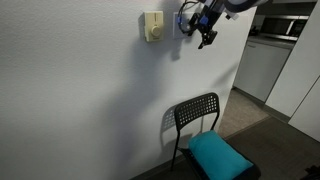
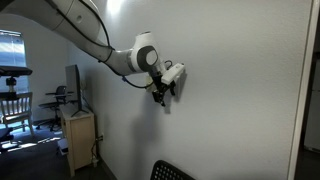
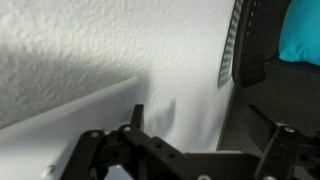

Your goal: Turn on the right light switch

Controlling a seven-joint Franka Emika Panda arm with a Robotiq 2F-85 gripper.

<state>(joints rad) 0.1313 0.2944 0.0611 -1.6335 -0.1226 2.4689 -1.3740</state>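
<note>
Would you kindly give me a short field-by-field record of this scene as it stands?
claw: open, up at the wall beside the cream knob plate
right light switch: hidden by the claw in both exterior views; toggle position cannot be told
arm: stretched out to the wall
below: black chair with teal cushion on its seat

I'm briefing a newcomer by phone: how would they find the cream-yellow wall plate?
Start at the big white textured wall above the black mesh-backed chair. High up, a little way from the robot's gripper, sits a narrow cream-yellow plate. It is the only yellowish thing on the wall.
</note>
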